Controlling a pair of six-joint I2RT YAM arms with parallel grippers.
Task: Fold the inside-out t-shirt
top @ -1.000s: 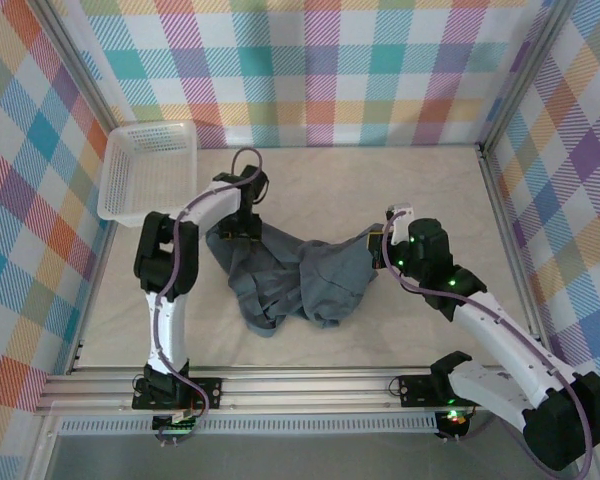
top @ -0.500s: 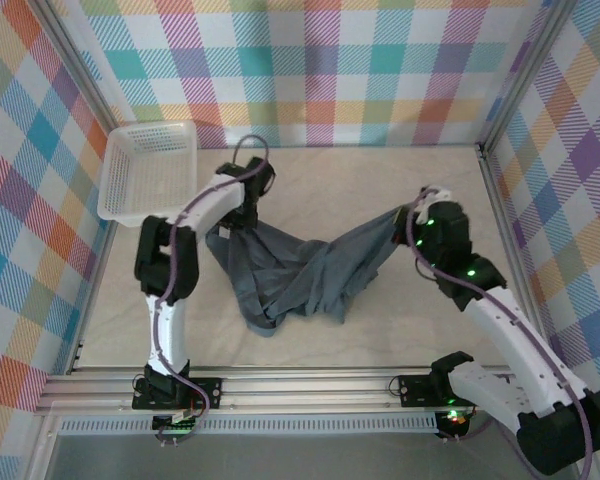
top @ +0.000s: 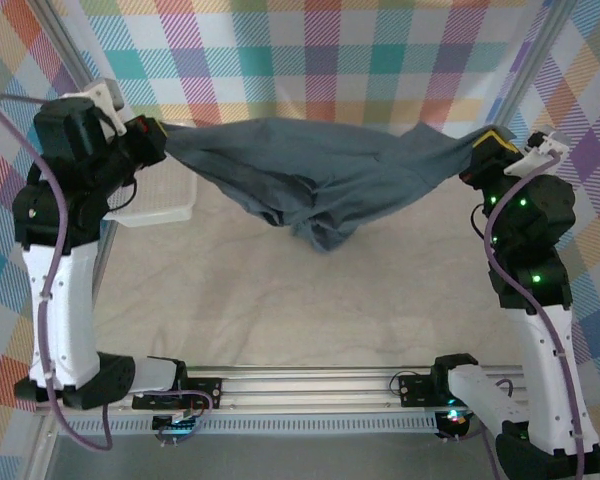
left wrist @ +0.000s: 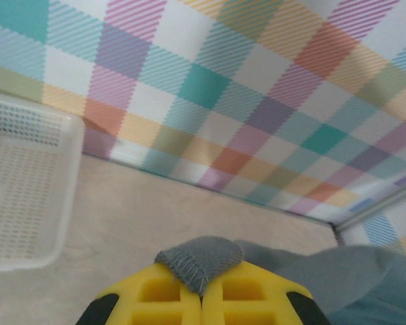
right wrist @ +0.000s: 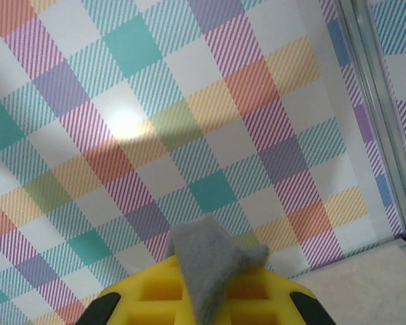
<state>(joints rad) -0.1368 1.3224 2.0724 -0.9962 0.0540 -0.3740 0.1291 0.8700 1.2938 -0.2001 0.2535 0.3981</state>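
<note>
The slate-grey t-shirt hangs stretched in the air between both arms, sagging to a bunched fold in the middle above the table. My left gripper is shut on its left end, high at the left. In the left wrist view a stitched corner of the t-shirt pokes up between the closed yellow fingers of the left gripper. My right gripper is shut on the right end of the cloth. A tab of the t-shirt sticks out of the right gripper.
A white mesh basket sits at the back left, partly behind the left arm; its rim is seen from the left wrist. Checked walls enclose the beige table. A metal rail runs along the near edge.
Both arms have risen and spread apart, lifting the t-shirt off the table and pulling it out wide. The left gripper closed on the cloth.
</note>
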